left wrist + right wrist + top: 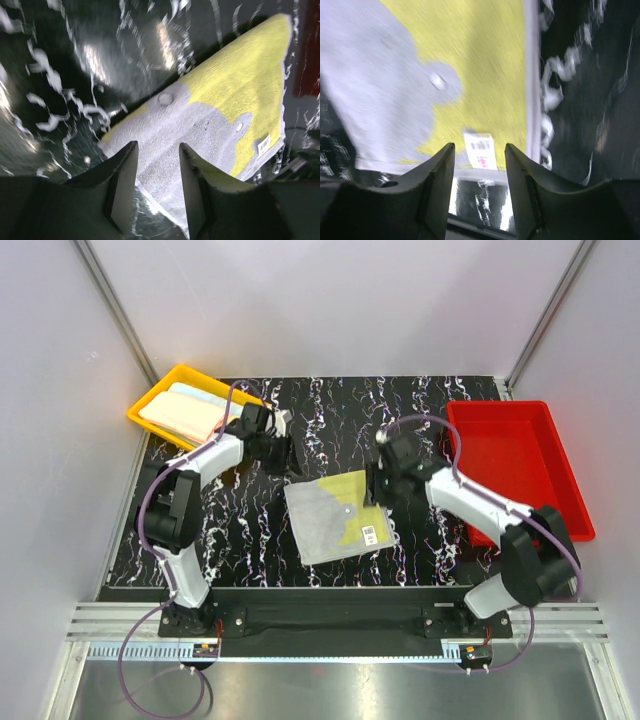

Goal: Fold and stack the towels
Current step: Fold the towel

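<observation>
A yellow-and-grey towel (330, 515) is seen lying flat near the middle of the black, white-veined table (330, 410), turned at a slant to the table's edges. A large grey patch covers its left part, and yellow shows along its far edge and right side. A small white label (368, 536) with a printed code is attached near its near right corner. In the left wrist view the towel (210, 130) is shown spread on the table surface, with the label (263, 145) at its right edge. In the right wrist view the towel (470, 75) is blurred, with the label (480, 150) close to its near hem.

The left claw (283, 453) is held just beyond the towel's far left corner. Its fingers (122, 175) are parted to a moderate gap, and nothing is gripped between them. The right claw (378, 485) is held over the towel's right edge. Its fingers (437, 175) are also spread apart, and nothing is clamped.

Folded towels (190, 412) in pale yellow, pink and light blue are stacked in a yellow tray (150, 405) at the table's far left corner. A red tray (510, 465) is placed along the right side.
</observation>
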`<state>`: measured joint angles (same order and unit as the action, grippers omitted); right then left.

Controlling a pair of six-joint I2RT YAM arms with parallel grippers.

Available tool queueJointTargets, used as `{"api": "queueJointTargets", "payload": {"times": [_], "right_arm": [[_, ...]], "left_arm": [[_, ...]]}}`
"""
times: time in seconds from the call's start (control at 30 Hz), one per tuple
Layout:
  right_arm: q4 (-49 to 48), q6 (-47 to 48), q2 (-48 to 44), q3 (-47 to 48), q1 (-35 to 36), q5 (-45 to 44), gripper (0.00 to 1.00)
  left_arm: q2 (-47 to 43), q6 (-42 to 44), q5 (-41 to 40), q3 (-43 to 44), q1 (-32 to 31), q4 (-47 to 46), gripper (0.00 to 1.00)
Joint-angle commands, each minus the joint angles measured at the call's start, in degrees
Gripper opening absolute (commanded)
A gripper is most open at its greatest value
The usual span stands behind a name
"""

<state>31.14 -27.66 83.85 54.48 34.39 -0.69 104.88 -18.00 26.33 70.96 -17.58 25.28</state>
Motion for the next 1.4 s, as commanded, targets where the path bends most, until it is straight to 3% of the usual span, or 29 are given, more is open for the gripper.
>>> {"api": "queueJointTargets", "payload": {"times": [0.0,0.07,0.33,0.37,0.43,0.47,0.63,0.7,1.0,1.37], "right_arm": [[-4.42,17.33,5.95,10.35,-7.11,16.45,0.53],[-2.49,24.01,11.99,14.76,-9.16,22.8,0.53],[10.43,42.5,31.09,37.44,-14.52,32.24,0.54],[12.53,43.91,34.15,39.02,-15.4,32.59,0.57],[14.47,46.64,37.42,44.03,-16.28,33.38,0.77],[17.09,49.08,40.48,45.79,-17.16,35.73,0.77],[22.99,54.19,46.74,53.44,-18.57,38.74,0.72],[24.14,56.57,49.55,55.37,-18.57,40.5,0.63],[24.85,60.79,51.23,56.52,-20.24,42.17,0.48],[37.32,68.53,58.26,67.94,-20.42,46.48,0.46]], "left_arm": [[1.72,9.46,-0.56,4.89,0.18,5.48,0.43],[2.43,11.74,-0.75,4.72,0.18,5.4,0.44],[8.23,16.5,0.21,7.79,1.5,7.42,0.45],[8.67,17.29,0.91,8.14,1.67,7.59,0.45],[10.16,17.65,1.1,9.63,1.67,8.64,0.45],[10.69,19.74,0.57,10.33,1.76,9.95,0.45],[12.98,21.69,-0.4,12.8,1.85,11.55,0.46],[12.54,22.39,0.82,12.54,1.94,10.94,0.46],[13.33,26.87,1.27,17.37,2.2,16.99,0.48],[17.9,30.3,5.49,19.39,2.47,21.48,0.48]]}}
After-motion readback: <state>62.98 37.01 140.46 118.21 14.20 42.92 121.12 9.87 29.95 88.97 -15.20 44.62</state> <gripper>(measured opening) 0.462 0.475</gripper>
